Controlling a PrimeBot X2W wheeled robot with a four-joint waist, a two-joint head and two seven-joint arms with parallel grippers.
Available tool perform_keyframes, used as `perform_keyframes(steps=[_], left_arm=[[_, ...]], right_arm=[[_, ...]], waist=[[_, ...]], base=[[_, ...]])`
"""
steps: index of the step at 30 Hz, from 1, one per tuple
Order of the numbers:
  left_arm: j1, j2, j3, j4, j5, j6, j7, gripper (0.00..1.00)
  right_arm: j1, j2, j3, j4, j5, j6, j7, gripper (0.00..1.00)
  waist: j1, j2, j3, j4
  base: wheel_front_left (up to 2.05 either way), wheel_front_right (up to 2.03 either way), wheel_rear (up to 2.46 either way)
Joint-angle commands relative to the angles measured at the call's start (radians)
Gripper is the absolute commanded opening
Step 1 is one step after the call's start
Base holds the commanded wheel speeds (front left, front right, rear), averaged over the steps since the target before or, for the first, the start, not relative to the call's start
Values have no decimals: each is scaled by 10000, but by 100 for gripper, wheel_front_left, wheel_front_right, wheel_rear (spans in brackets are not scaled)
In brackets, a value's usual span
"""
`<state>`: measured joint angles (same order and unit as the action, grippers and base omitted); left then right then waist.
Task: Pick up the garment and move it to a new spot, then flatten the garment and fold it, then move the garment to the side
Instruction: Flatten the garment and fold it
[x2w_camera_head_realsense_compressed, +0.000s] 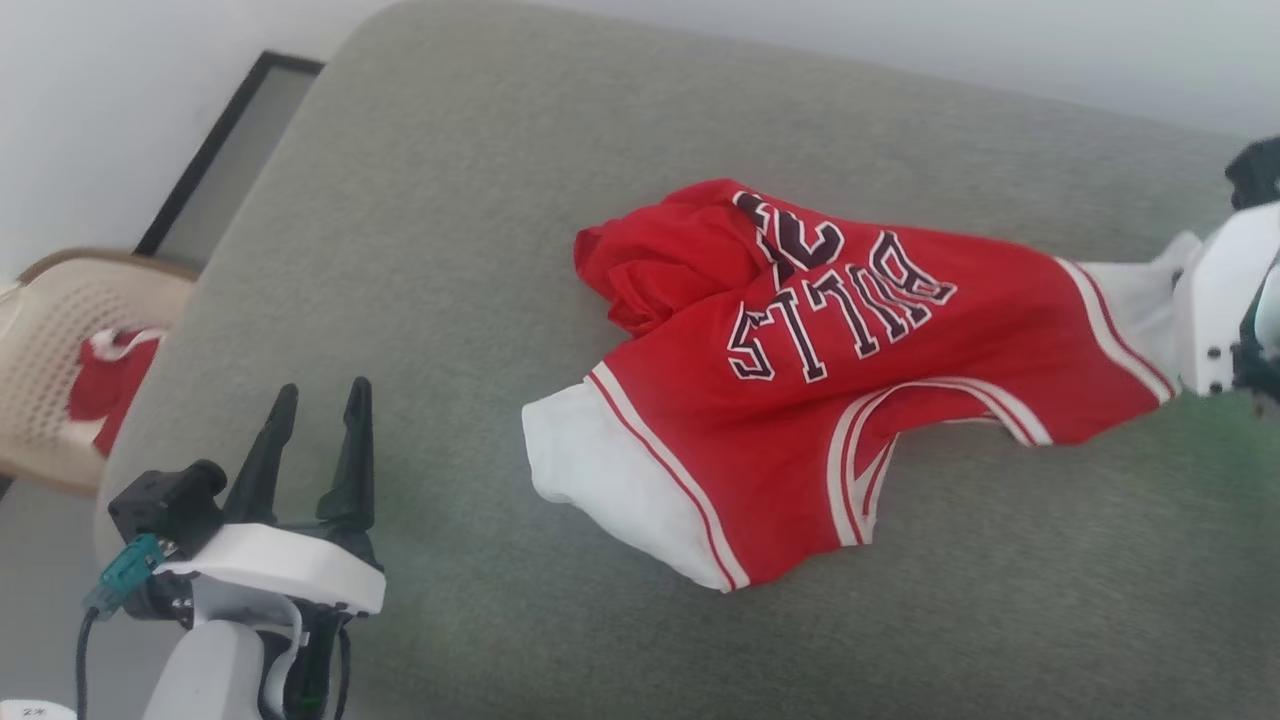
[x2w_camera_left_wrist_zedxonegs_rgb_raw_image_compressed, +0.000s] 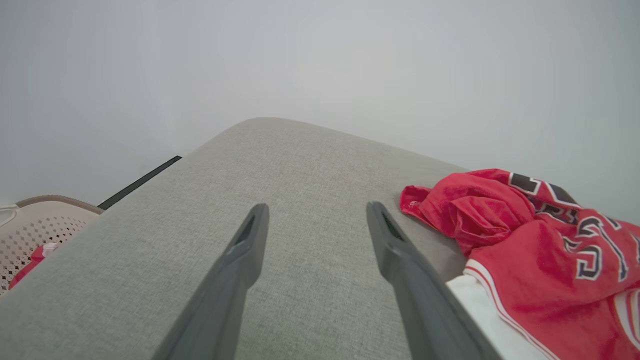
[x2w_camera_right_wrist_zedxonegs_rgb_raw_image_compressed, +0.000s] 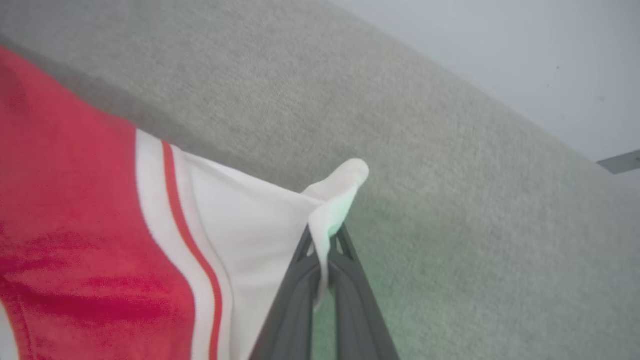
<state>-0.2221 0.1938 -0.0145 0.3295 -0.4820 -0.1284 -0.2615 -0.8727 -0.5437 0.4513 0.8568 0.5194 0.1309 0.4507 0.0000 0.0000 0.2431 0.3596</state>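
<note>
the head view looks down steeply from above the near edge of the grey cushion, tilted, taking in most of it. the left wrist view sits low over the cushion's left part, facing its far rounded corner and the wall. the right wrist view is close up at the right edge. all three share the garment.
</note>
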Motion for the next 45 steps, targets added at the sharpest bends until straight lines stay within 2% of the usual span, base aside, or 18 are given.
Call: perform_keyframes(steps=[1,8,16,24,25,26,38,42,45], left_arm=[[120,102,3,25,78,-24,-44,100],[402,536,-33,115,26,-22,-44,100],[551,884,-170,205,-131,-23,-44,100],[284,1092,-401,390,-375,-23,-44,100],[254,1123,-462,421,-407,-23,-44,100],[214,1174,-518,459,-442,-23,-44,100],[-24,1846,-1248,554,-903,-23,7,100],[-89,2148,-1626,481,-1115,-23,359,100],[-120,2307,-1949,423,-1323,-23,808,100]], right_arm=[[307,-57,-23,-79,116,-3,140,0],[1702,-367,-364,-1003,598,-3,1075,0],[4106,-637,-1659,-2851,1047,-3,2291,0],[5700,568,-3223,-3849,212,0,2249,0],[5757,703,-3359,-3866,73,0,2224,46],[5793,788,-3416,-3898,-59,0,2247,100],[5698,1309,-4497,-5365,-1056,-1,1885,100],[5705,1420,-4875,-6176,-1299,-1,1185,100],[5663,1589,-5107,-6723,-1602,-1,273,100]], waist=[[0,0,-298,-361],[0,0,-879,-1115],[0,0,-1130,-1668],[0,0,-1101,-2031],[0,0,-1099,-2069],[0,0,-1098,-2109],[0,0,-1129,-2651],[0,0,-1129,-2859],[0,0,-1125,-3021]], base=[[0,0,0],[0,0,0],[0,0,0],[0,0,0],[0,0,0],[0,0,0],[0,0,0],[0,0,0],[0,0,0]])
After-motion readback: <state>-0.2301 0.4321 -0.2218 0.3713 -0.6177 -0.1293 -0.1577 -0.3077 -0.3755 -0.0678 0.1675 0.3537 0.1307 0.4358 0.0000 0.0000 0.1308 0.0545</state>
